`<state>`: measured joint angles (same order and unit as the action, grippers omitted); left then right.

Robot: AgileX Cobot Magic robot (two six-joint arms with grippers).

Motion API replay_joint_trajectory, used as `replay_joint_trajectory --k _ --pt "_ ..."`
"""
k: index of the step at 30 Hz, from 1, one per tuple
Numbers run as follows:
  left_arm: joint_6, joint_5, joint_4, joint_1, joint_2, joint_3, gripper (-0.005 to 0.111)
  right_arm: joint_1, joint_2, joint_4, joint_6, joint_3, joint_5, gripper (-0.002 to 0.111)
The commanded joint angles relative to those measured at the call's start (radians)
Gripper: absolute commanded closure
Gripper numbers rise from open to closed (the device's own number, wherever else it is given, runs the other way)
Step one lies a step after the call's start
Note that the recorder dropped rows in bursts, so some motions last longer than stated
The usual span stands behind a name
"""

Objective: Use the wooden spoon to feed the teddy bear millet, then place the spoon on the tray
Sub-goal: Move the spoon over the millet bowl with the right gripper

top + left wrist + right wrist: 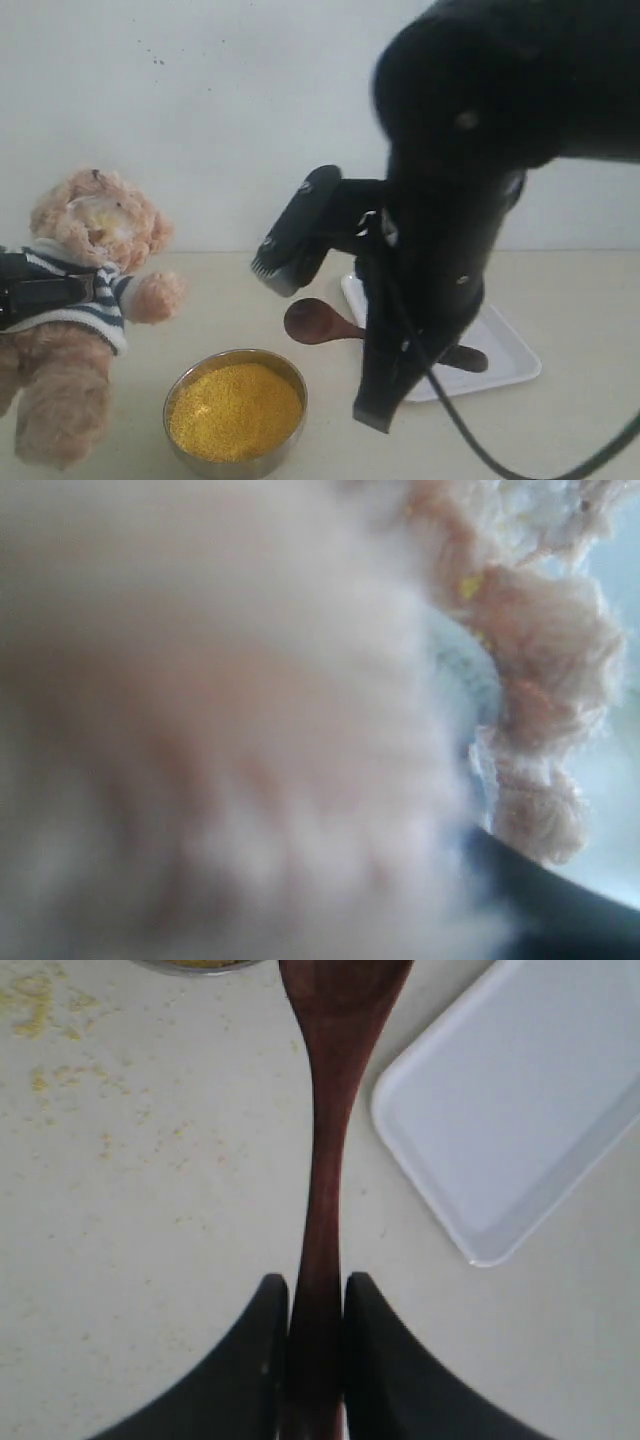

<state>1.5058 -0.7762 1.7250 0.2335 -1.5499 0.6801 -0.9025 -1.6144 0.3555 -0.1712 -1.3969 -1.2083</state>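
Black right arm [470, 150] hogs most of the exterior view, so lean on the wrist cam here. Next biggest, the teddy bear [95, 220] is way off on the left. The left gripper [40, 290] looks clamped around its striped middle, and you can spot yellow grains in the fur.

Then the tray [520, 1110] — it lies off to one side of the wooden spoon [325, 1160], not under the round end. The metal bowl [290, 375] of millet [235, 410] is just past the spoon's tip.

The spoon's long axis runs straight out from the right gripper [317, 1295], whose fingers [250, 1360] are pinched tight on the handle. The round end points toward the bowl and looks empty. In the exterior view the handle's tail hangs over the tray; I can't tell if it touches.

So I'd guess feeding's still to come and your move is carrying the spoon over to the bowl to scoop millet — the right arm's already holding it.
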Motion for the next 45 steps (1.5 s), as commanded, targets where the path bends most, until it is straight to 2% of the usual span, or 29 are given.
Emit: replay_joint_trajectory --k 1,4,8,12,19,26,32,40,45 --pt "0.073 0.077 0.019 0.001 -0.007 0.007 0.103 -0.098 -0.107 0.149 0.030 -0.074 -0.013 0.109" --pt "0.052 0.092 0.019 0.001 -0.008 0.007 0.103 -0.136 -0.206 0.282 0.093 -0.096 -0.013 0.109" --pt "0.022 0.157 0.019 0.001 -0.008 0.007 0.103 -0.141 -0.318 0.285 0.108 -0.096 -0.013 0.109" --pt "0.012 0.158 0.019 0.001 -0.008 0.007 0.103 -0.144 -0.335 0.281 0.171 -0.096 0.036 0.109" --pt "0.012 0.148 0.019 0.001 -0.008 0.007 0.103 -0.144 -0.374 0.254 0.225 -0.096 0.176 0.109" --pt "-0.010 0.139 0.019 0.001 -0.008 0.007 0.103 -0.144 -0.402 0.249 0.225 -0.096 0.167 0.109" --pt "-0.009 0.137 0.019 0.001 -0.008 0.007 0.103 -0.144 -0.410 0.143 0.139 -0.096 0.191 0.109" --pt "-0.009 0.137 0.019 0.001 -0.008 0.007 0.103 -0.142 -0.410 0.148 0.139 -0.122 0.167 0.109" --pt "-0.009 0.137 0.019 0.001 -0.008 0.007 0.103 -0.099 -0.409 0.062 0.135 -0.122 0.184 0.109"
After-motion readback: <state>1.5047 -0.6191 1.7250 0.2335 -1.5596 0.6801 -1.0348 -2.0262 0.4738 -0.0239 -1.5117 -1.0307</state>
